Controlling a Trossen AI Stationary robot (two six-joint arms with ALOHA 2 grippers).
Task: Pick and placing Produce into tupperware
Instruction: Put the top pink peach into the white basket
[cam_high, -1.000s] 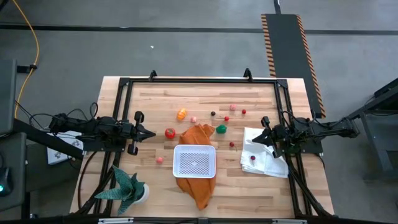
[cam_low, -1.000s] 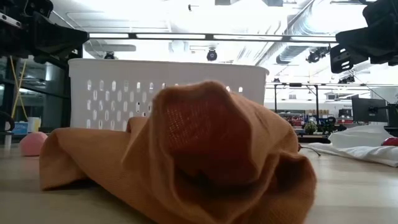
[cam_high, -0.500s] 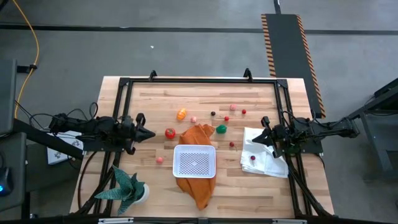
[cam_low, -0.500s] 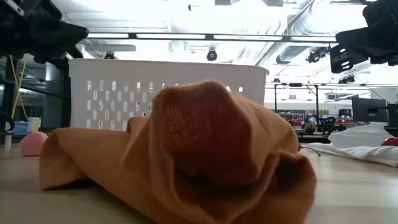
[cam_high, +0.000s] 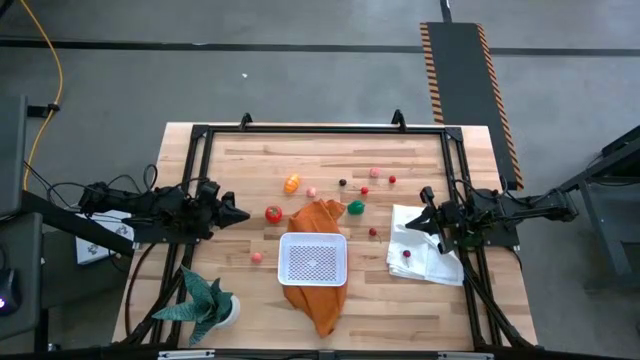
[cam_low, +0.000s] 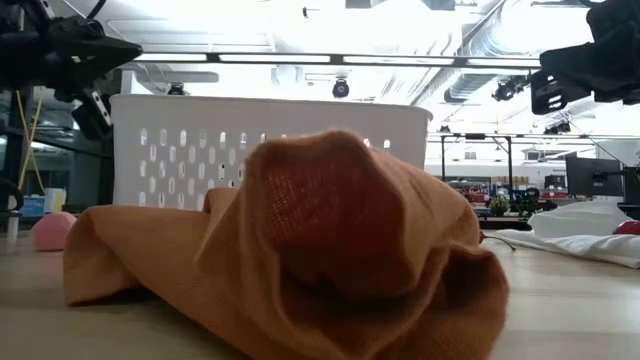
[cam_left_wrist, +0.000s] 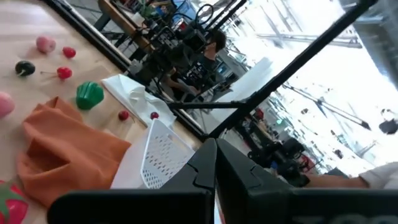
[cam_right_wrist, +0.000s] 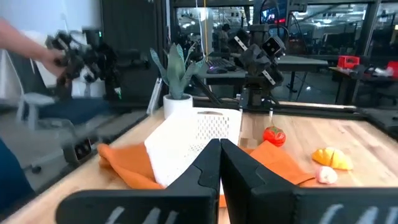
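The white tupperware (cam_high: 313, 260) stands on an orange cloth (cam_high: 318, 216) at the table's middle. Small produce lies scattered on the wood: a red tomato (cam_high: 273, 213), an orange piece (cam_high: 292, 183), a green piece (cam_high: 356, 207), a pink piece (cam_high: 257, 257), and several small red, pink and dark pieces toward the far side. One red piece (cam_high: 407, 253) lies on the white cloth (cam_high: 425, 256). My left gripper (cam_high: 243, 213) is shut and empty, hovering left of the tomato. My right gripper (cam_high: 410, 226) is shut and empty above the white cloth's left edge.
A green spiky potted plant (cam_high: 205, 300) stands at the near left corner. A black frame (cam_high: 320, 128) runs along the table's far, left and right edges. A person's blurred arm (cam_right_wrist: 25, 43) shows beyond the table in the right wrist view.
My left gripper has turned about its own long axis while staying left of the tomato. Nothing on the table has moved.
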